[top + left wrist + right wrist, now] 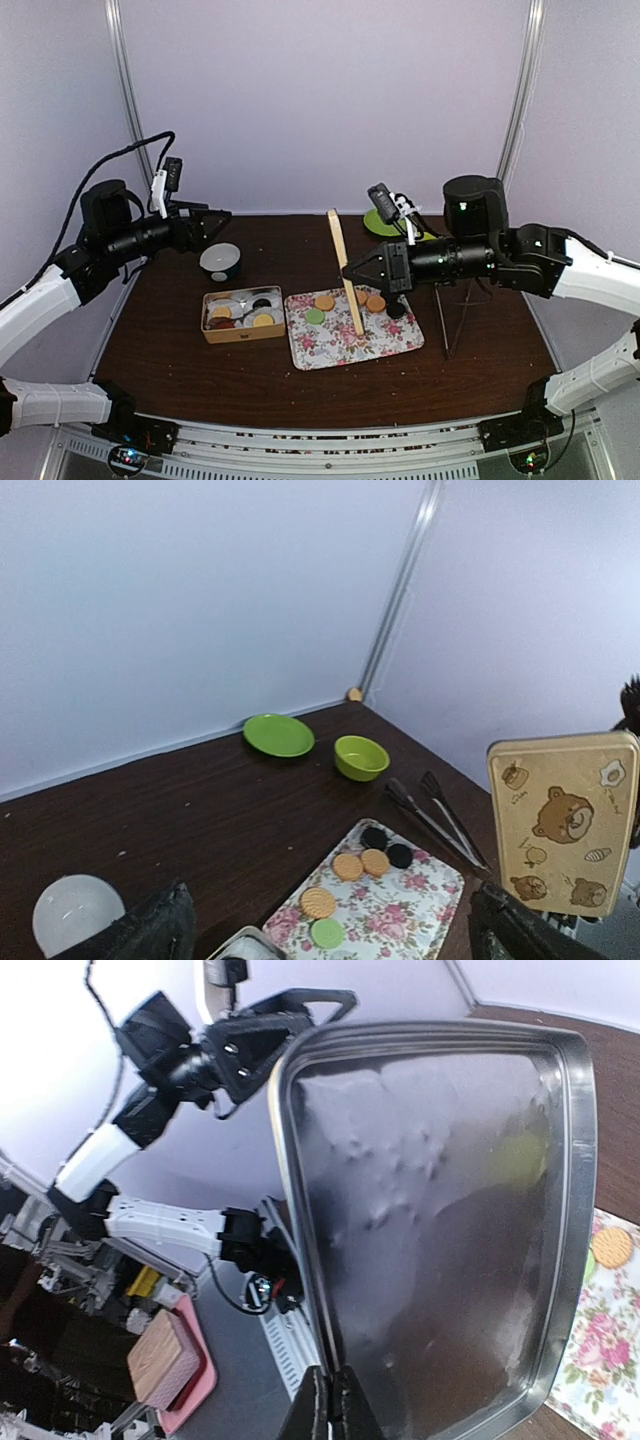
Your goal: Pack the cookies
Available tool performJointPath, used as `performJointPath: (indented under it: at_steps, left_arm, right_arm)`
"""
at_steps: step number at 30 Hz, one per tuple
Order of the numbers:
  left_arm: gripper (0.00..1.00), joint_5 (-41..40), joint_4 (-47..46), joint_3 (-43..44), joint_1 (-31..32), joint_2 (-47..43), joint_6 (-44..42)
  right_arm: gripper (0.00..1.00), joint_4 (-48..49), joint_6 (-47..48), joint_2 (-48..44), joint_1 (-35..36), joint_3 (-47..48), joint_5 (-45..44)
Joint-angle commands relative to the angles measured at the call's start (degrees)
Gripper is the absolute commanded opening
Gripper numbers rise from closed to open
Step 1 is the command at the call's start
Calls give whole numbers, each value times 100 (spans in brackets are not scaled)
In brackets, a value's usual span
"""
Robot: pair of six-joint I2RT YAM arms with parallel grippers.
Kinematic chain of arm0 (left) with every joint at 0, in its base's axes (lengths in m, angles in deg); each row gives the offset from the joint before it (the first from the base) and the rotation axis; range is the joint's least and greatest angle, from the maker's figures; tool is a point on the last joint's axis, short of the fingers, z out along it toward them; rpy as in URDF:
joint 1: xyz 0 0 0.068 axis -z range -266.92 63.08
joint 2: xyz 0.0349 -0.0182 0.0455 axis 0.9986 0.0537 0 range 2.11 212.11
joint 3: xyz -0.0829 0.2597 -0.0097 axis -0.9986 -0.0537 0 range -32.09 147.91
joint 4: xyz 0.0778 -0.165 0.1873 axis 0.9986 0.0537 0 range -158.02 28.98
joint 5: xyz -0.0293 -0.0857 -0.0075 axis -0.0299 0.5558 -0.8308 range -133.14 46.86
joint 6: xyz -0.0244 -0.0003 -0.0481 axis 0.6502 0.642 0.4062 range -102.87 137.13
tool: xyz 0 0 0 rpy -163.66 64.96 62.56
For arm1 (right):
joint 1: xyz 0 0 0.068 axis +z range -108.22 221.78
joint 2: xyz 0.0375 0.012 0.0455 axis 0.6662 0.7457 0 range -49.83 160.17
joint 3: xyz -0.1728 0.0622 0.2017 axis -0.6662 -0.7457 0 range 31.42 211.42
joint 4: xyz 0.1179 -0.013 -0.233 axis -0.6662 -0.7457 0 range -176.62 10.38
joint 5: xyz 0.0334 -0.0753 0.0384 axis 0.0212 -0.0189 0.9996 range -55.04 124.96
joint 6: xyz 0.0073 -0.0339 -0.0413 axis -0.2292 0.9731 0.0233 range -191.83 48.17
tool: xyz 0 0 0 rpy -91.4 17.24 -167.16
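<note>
Tan tin lid [563, 825] pinched upright by right gripper [329, 1390]; left gripper [218, 226] spread wide, empty.

Six loose cookies [347, 866] (three orange, two black, one green) lie flat on floral tray [340, 345], mid-table toward near edge, just below right gripper. More cookies sit in paper cups inside open tin [245, 333], just left of tray. Lid stands on edge, long axis running up and down, above tray. Right fingers are pressed tight on the lid rim. Left gripper hovers toward the far-left corner near white cup [220, 262]; loose cookies lie rightward and nearward of it. Judgement: right arm is nearer the loose cookies but busy with the lid, so the free left arm is the likelier picker. Lid should go leftward onto tin last.
</note>
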Motion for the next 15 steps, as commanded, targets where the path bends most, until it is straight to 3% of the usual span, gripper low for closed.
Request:
performJointPath:
  at_steps: [1, 10, 15]
  left_arm:
    - [98, 1723, -1570, -176, 14, -7, 290]
    - [98, 3258, -4137, -201, 281, 634, 2253]
    - [98, 3577, -4933, -105, 842, 939, 2683]
  right_arm:
    - [0, 1481, -153, -530, -61, -317, 1273]
    - [0, 3177, -937, -873, -51, -702, 2128]
    - [0, 3779, -1234, -857, 6, -842, 2341]
